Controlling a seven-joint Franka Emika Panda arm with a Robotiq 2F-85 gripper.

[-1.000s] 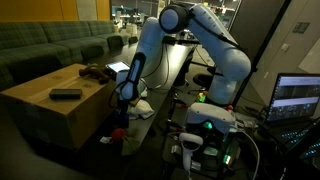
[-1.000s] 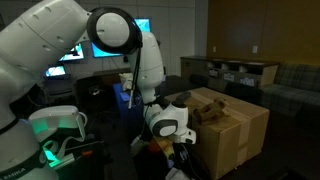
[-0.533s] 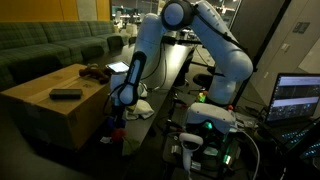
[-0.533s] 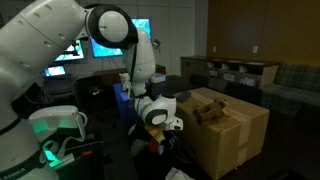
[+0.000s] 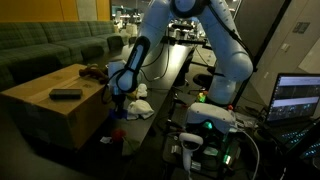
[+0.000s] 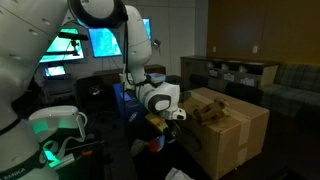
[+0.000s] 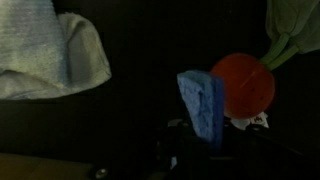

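In the wrist view a blue sponge (image 7: pixel 203 105) hangs from between my dark jaws; my gripper (image 7: pixel 205 140) is shut on it. Below it lie a red toy radish with green leaves and a white cloth (image 7: pixel 45 50). In both exterior views my gripper (image 5: pixel 118 98) (image 6: pixel 165 122) hangs beside a cardboard box (image 5: pixel 50 110) (image 6: pixel 235 125), above the table. The white cloth (image 5: pixel 138 105) lies right next to it, and the red radish (image 5: pixel 117 133) sits on the table beneath.
A black flat object (image 5: pixel 66 94) and a dark item (image 5: pixel 97 71) lie on the box top. A green couch (image 5: pixel 50 45) stands behind. A laptop (image 5: pixel 300 98) and lit robot base (image 5: pixel 208 128) stand nearby. Monitors (image 6: pixel 105 42) glow behind the arm.
The arm has lifted the gripper upward beside the box, with the blue sponge still held.
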